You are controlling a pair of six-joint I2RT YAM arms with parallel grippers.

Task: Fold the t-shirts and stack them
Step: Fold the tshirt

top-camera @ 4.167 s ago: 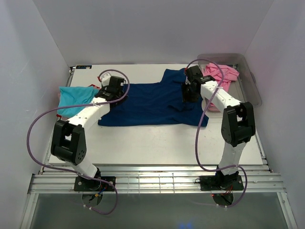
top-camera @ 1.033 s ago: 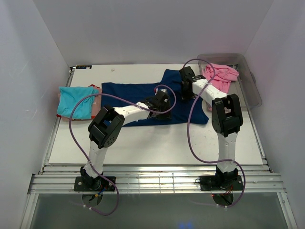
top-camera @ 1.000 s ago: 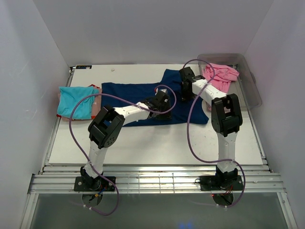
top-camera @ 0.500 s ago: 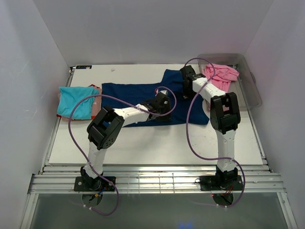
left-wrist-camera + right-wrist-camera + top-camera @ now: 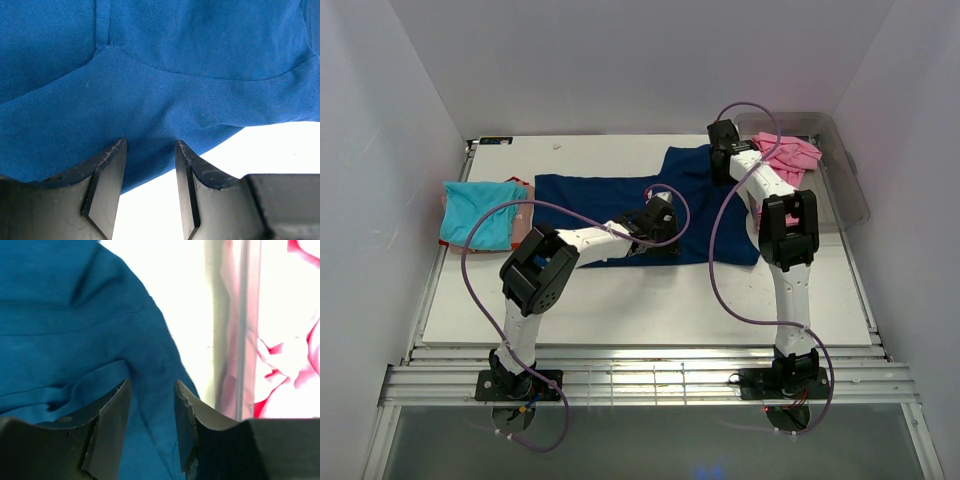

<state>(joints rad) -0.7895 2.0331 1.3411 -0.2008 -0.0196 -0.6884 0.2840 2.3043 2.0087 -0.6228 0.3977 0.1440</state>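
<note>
A turquoise t-shirt [image 5: 480, 212] lies at the table's [image 5: 620, 295] left edge. The navy t-shirt [image 5: 605, 195] is spread mid-table, its long axis running left to right. The left gripper [image 5: 150, 145], jaws parted and empty, sits at the shirt's near hem, having crossed from its left end. The right gripper [image 5: 150, 384], jaws also released, has shifted to the far right corner, beside the clear tub [image 5: 850, 190] holding the pink t-shirt [image 5: 788, 155].

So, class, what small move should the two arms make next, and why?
Probably keep the left gripper still and move the right one nearer along the right edge of the navy t-shirt. The left gripper is open over its hem; the right gripper is open over its edge beside the clear tub. Neither pinches cloth yet.
</note>
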